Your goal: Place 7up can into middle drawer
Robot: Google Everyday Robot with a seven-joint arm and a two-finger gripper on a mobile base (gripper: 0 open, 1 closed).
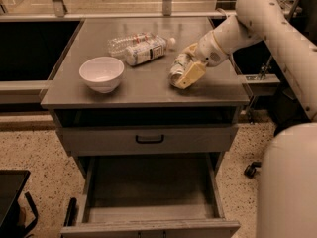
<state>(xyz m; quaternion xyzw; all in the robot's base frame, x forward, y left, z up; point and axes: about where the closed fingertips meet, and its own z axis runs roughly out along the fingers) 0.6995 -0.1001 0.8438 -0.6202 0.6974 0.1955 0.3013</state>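
Note:
The 7up can point(177, 67) is a small silvery can lying tilted on the grey cabinet top point(148, 86), right of centre. My gripper point(184, 71) reaches in from the right on the white arm point(257, 14), and its yellowish fingers point(190, 73) are closed around the can at the table surface. The middle drawer point(148, 209) is pulled wide open below the cabinet. Its bare grey floor and side walls show, and nothing lies in it.
A white bowl point(101, 73) stands on the left of the top. Two clear plastic bottles point(141, 47) with white labels lie behind it near the centre. A shut grey drawer front with a black loop handle point(149, 139) sits above the open drawer. My white body point(290, 182) fills the right foreground.

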